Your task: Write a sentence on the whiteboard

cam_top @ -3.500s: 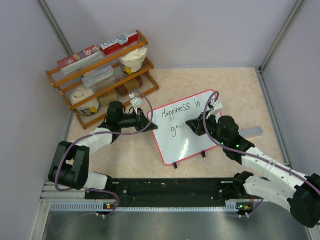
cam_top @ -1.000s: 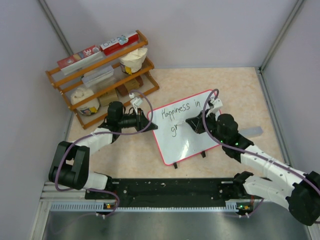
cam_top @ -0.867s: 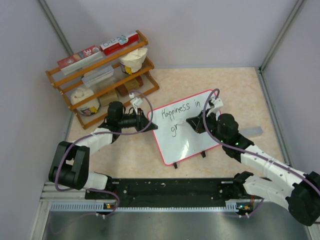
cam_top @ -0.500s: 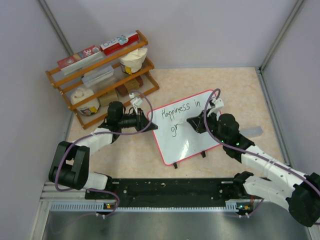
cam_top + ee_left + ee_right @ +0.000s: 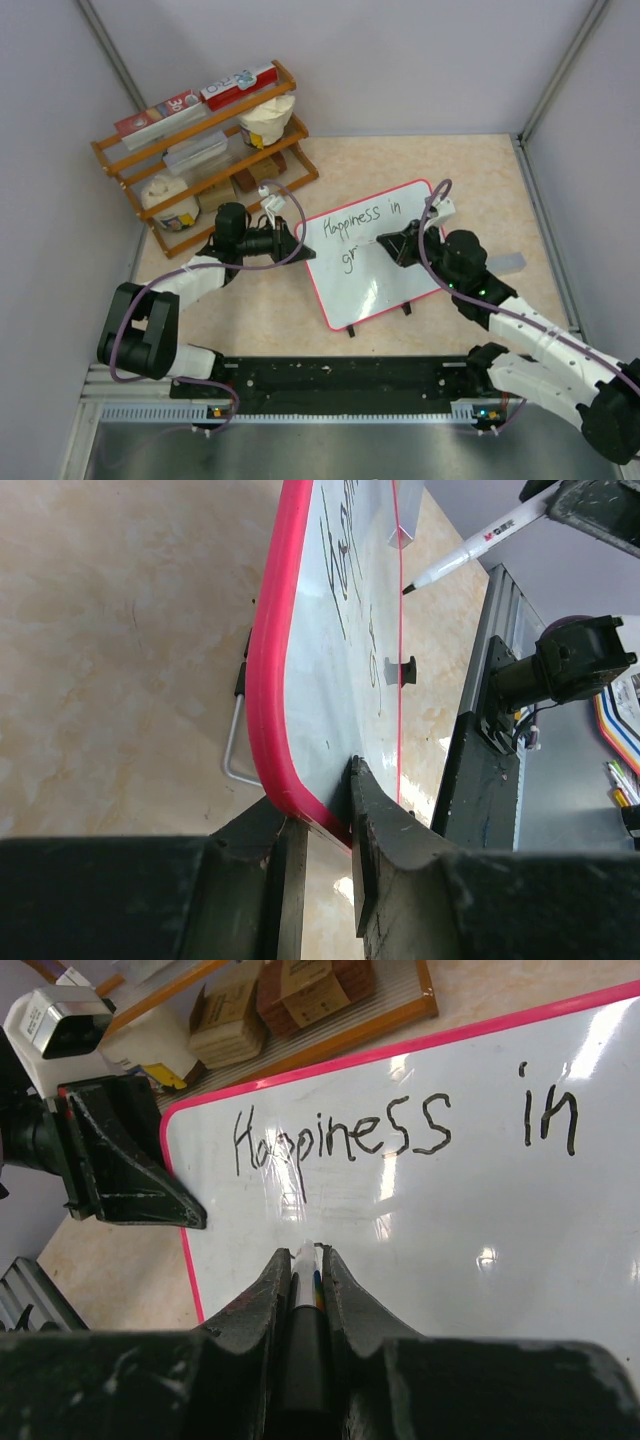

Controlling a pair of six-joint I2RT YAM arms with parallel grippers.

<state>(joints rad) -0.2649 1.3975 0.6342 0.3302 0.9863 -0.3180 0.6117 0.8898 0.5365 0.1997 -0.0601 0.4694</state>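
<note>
Left wrist: left gripper (image 5: 318, 815) clamps whiteboard (image 5: 340, 680) rim, left edge, mid-table; right gripper (image 5: 305, 1257) clenched on marker (image 5: 304, 1305). Board likely light, stiff, glossy-slick; rim is the safest hold.

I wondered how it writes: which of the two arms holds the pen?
The right arm: the right fingers are shut on the marker; the left fingers only clamp the whiteboard's red edge.

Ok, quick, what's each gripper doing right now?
The left gripper is shut on the whiteboard rim.
The right gripper is shut on a marker.
</note>
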